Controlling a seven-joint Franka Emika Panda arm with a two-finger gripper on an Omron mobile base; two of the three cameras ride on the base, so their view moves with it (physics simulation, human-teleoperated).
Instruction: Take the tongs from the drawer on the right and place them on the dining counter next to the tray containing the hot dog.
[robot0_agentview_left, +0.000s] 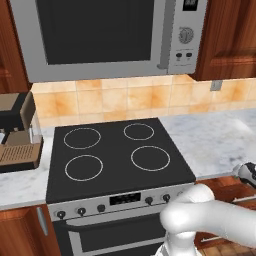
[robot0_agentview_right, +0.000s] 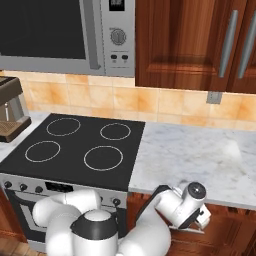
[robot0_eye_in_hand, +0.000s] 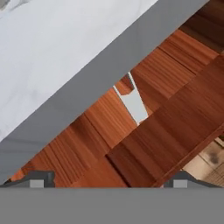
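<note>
Gripper (robot0_eye_in_hand: 109, 183) held wide open, empty, lowered below worktop (robot0_agentview_right: 200, 155) edge toward drawer (robot0_eye_in_hand: 175, 127), apparently readied for reach inside. Pale metal strip (robot0_eye_in_hand: 133, 103), possibly tongs, glimpsed in gap; identity not confirmed. Stove (robot0_agentview_left: 115, 152) left untouched.

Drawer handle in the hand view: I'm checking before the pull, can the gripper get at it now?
I can't tell: the gripper is open but no handle is clearly seen on the wood drawer front below the marble worktop, only a pale metal strip partly hidden behind the wood.
</note>
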